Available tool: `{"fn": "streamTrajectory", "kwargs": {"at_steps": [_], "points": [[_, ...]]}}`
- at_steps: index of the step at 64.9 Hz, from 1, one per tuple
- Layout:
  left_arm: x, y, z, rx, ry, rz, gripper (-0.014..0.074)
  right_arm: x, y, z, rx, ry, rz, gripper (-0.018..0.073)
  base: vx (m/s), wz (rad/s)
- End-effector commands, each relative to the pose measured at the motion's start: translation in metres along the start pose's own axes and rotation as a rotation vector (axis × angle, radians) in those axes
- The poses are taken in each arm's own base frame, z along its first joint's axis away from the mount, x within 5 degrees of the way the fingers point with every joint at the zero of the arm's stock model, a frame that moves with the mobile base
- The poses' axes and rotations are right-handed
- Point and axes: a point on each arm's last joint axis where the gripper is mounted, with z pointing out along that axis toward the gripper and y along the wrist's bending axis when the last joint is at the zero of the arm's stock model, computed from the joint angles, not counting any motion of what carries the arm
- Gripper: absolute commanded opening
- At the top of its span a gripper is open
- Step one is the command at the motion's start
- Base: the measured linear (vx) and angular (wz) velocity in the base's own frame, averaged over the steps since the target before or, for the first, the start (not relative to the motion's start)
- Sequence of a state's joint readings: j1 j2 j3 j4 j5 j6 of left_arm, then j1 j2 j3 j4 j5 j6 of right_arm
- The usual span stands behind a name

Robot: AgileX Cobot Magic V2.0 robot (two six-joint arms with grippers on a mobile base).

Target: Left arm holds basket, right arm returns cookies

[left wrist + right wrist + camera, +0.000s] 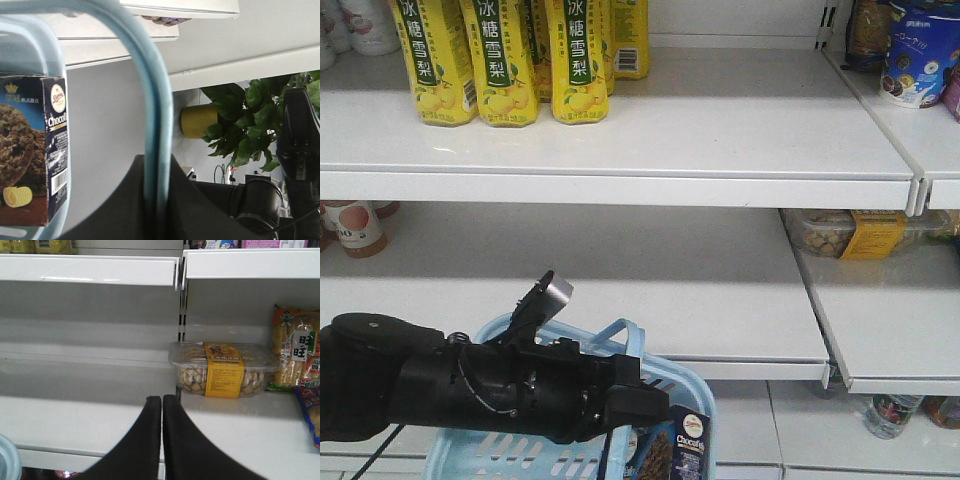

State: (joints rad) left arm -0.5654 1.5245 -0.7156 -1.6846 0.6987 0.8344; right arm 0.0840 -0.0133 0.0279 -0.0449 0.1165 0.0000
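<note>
My left arm (470, 385) comes in from the lower left. Its gripper (156, 167) is shut on the pale blue loop handle (150, 100) of the light blue basket (510, 455) and holds it in front of the shelves. The dark navy cookies carton (680, 445) stands upright in the basket's right end. It also shows at the left of the left wrist view (35, 150). My right gripper (162, 401) is shut and empty. It points at the middle shelf (75, 420), apart from the carton. The right arm is out of the front view.
Yellow pear-drink cartons (505, 60) stand on the top shelf. A clear tub with a yellow label (222, 370) lies on the right-hand middle shelf, with snack bags (297, 355) beside it. A blue round cookie package (918, 55) sits top right. The basket's rim (7, 460) shows bottom left.
</note>
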Motion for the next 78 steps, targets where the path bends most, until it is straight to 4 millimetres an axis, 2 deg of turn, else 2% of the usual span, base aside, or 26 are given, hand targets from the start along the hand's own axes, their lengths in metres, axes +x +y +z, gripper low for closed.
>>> {"fn": "streamTrajectory", "kwargs": {"at_steps": [1,78], "points": [[-0.0057,-0.0227,-0.0074,0.119,-0.037,-0.018,-0.0006,-0.0063,-0.0002,-0.0008,0.004,-0.079,-0.004,-0.0008,0.10,0.01],[-0.0057,-0.0227,-0.0074,0.119,-0.037,-0.018,-0.0006,-0.0063,-0.0002,-0.0008,0.004,-0.079,-0.004,-0.0008,0.05,-0.02]]}}
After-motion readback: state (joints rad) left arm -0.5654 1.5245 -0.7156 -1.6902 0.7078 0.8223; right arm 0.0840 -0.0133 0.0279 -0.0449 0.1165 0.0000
